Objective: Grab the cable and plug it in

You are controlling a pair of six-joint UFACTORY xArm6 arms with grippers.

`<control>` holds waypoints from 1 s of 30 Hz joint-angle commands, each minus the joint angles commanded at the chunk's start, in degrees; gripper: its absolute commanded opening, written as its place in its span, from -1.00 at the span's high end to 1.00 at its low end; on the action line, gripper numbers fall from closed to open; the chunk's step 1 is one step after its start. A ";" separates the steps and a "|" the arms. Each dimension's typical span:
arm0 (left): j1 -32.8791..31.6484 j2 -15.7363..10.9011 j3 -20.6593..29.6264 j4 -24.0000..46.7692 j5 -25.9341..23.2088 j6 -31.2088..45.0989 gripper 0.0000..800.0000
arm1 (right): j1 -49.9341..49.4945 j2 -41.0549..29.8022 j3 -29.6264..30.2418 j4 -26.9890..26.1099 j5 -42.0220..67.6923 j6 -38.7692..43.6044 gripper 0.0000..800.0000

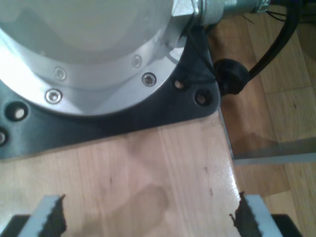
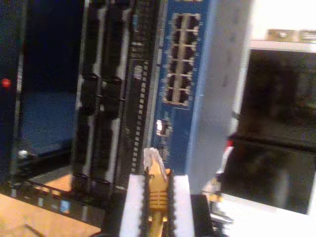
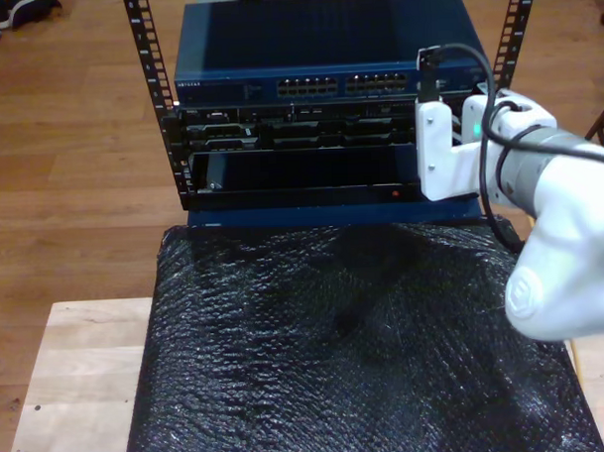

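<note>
Item 1, the cable point(image 2: 157, 190): orange-yellow, with a small clear plug point(image 2: 150, 157) at its tip. It is pinched between the white fingers point(image 2: 133, 207) of my second claw point(image 2: 156, 197), the plug standing proud of the fingertips and aimed toward the rack equipment.

Item 2, the blue switch point(image 2: 180, 64): a block of network ports point(image 2: 181, 59) in paired rows is seen ahead of the plug, apart from it. In the exterior view the switch point(image 3: 316, 47) sits at the top of the rack point(image 3: 153, 92), beyond the far edge of the worktop point(image 3: 79, 383), with dark units point(image 3: 299, 132) stacked beneath it.

Item 3, the second arm point(image 3: 551, 237): white, seen at the exterior view's right, reaching toward the rack front at that end of the units.

Item 4, my first claw point(image 1: 148, 217): spread wide, nothing held between its toothed fingertips point(image 1: 52, 217). It is pointed down at bare pale wood point(image 1: 148, 173), near a round metal arm base point(image 1: 89, 54) on a black mounting plate point(image 1: 163, 108), close to a corner of the wood.

Item 5, black padding point(image 3: 346, 353): a textured sheet covering most of the worktop.
</note>
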 joint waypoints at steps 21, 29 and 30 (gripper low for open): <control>0.00 0.00 0.00 0.00 0.00 0.00 -1.00 | -1.14 1.32 0.09 -0.35 -5.45 -3.34 1.00; 0.00 0.00 0.00 0.00 0.00 0.00 -1.00 | -2.29 2.37 -0.09 -0.53 -5.45 -3.25 1.00; 0.00 0.00 0.00 0.00 0.00 0.00 -1.00 | -2.29 2.73 -0.26 -0.53 -5.45 -3.25 1.00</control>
